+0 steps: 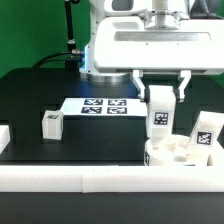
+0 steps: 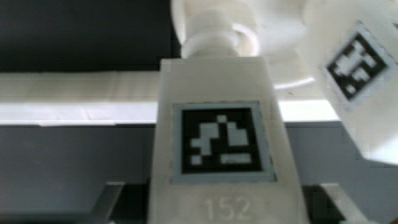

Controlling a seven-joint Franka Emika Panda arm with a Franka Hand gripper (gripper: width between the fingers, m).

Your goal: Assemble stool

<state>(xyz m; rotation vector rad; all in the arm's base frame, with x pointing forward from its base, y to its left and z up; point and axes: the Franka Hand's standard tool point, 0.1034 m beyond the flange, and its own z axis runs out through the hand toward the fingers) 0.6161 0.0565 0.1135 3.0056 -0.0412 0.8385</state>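
Only one number can be read: 152, faint, just under the black-and-white square tag (image 2: 221, 140) on the leg (image 2: 217, 85). The tag itself shows a pattern only.

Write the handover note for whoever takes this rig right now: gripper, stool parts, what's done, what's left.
The gripper straddles the top of the upright leg and clamps it.
The seat lies at the exterior view's right, and the gripper holds the upright leg over it.
The second leg leans tilted at the seat's far right.
The third leg lies loose on the table, at the exterior view's left.
Done: the tilted leg is fixed in the seat.
Left: fix the other two legs.
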